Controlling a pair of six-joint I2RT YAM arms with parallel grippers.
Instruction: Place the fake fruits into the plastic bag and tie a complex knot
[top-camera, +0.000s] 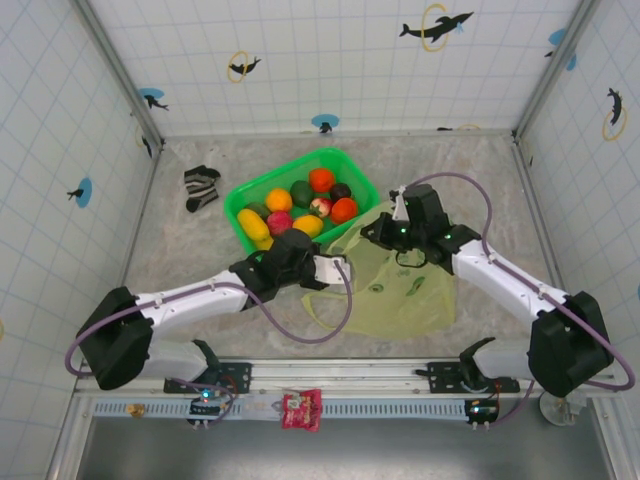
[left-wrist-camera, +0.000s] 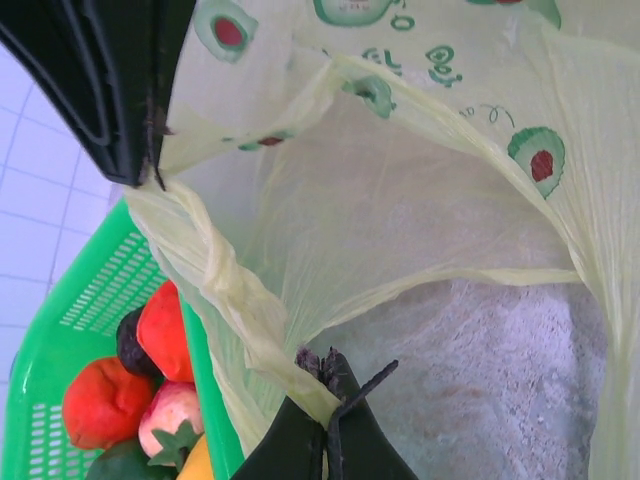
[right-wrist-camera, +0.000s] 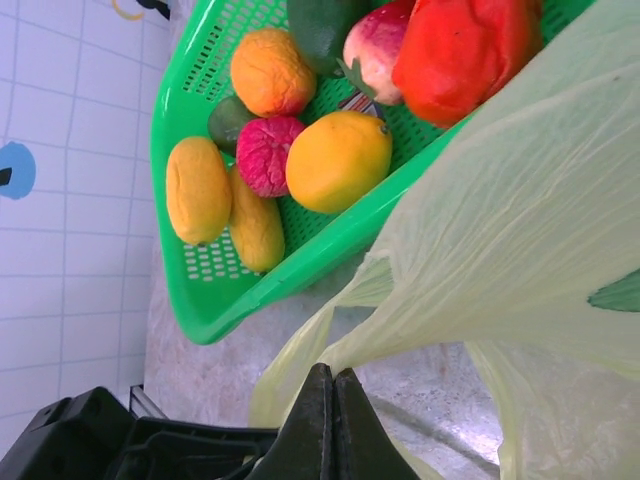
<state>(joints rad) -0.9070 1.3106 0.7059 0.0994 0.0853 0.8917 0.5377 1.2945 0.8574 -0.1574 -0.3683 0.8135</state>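
- Left arm (top-camera: 190, 295) and right arm (top-camera: 500, 270) bend inward over a thin yellow-green plastic bag (top-camera: 405, 295) beside a green rigid basket (top-camera: 300, 165) of glossy plastic fruits (top-camera: 300, 205)
- Wrist views add detail: left gripper (left-wrist-camera: 322, 368) clamps the bag's twisted handle (left-wrist-camera: 225, 290), right gripper (right-wrist-camera: 330, 378) pinches its edge

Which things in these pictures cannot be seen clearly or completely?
Top view: lower fake fruits in the green basket, covered by upper ones.
Left wrist view: print on the plastic bag, cut by the top edge.
Top view: that print, too small to read.
Right wrist view: the red fruit, cut by the top edge.
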